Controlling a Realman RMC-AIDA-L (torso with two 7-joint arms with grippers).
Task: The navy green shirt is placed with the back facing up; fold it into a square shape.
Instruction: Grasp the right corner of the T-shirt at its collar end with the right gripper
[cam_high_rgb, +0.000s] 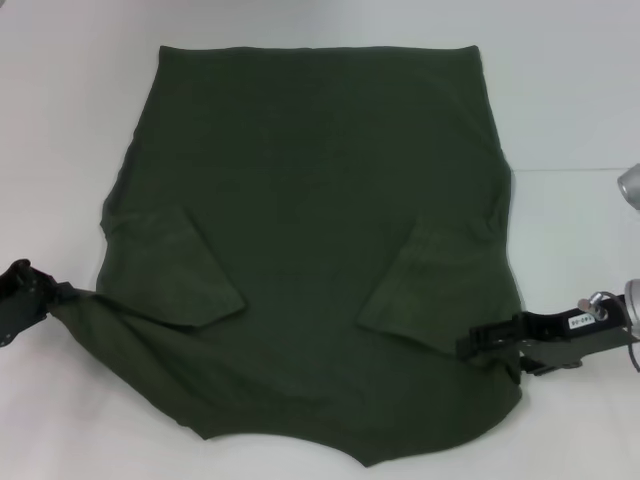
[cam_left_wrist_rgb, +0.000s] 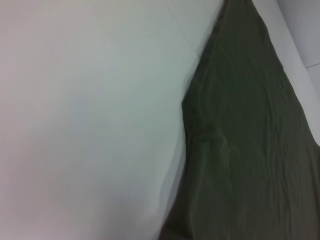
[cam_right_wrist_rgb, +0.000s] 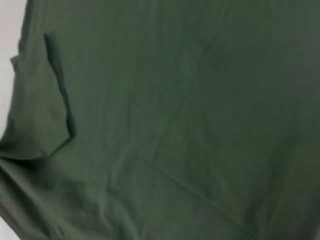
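Note:
The navy green shirt (cam_high_rgb: 310, 250) lies spread flat on the white table, both short sleeves folded inward onto the body. At the near left, one corner of it is drawn out to a point into my left gripper (cam_high_rgb: 40, 292), which is shut on the cloth. My right gripper (cam_high_rgb: 480, 342) reaches in from the right and lies over the shirt's near right part, just inside its edge. The left wrist view shows the shirt's edge (cam_left_wrist_rgb: 250, 150) against the table. Green cloth (cam_right_wrist_rgb: 175, 125) with one folded sleeve (cam_right_wrist_rgb: 40, 110) fills the right wrist view.
The white table (cam_high_rgb: 60, 120) surrounds the shirt, with bare surface at the left, far side and right. A grey metal part (cam_high_rgb: 630, 185) shows at the right border.

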